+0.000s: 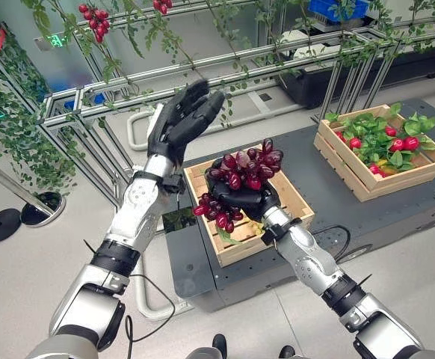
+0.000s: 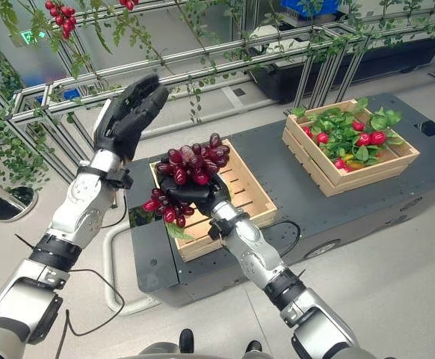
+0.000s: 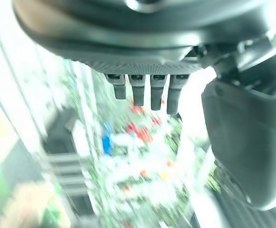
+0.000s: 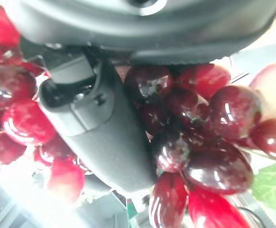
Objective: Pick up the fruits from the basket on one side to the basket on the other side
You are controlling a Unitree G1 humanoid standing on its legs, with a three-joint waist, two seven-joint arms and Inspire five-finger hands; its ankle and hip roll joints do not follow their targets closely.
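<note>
Right hand [image 1: 249,200], fingers curled around a dark red grape bunch [image 1: 240,179], is lifting it above the near slatted wooden crate [image 1: 296,196]; left hand [image 1: 184,120] is hovering open. Transfer to the far leaf-filled wooden crate [image 1: 421,170] is remaining.

I seem to be in a robotics lab or demo hall dressed up as a mock orchard, not a real farm or home. Around me runs a frame of bare aluminium rails [image 1: 225,63] hung with leafy vines [image 1: 12,127] and clusters of red berries [image 1: 94,21]. The floor [image 1: 23,277] is smooth grey, indoor and polished. A low dark platform [image 1: 397,202] carries two slatted wooden crates [image 1: 367,176], one at its right end, one at its near left corner. A green exit sign [image 1: 56,40] glows on the far wall, and black stanchion bases [image 1: 1,224] stand at my left.
</note>
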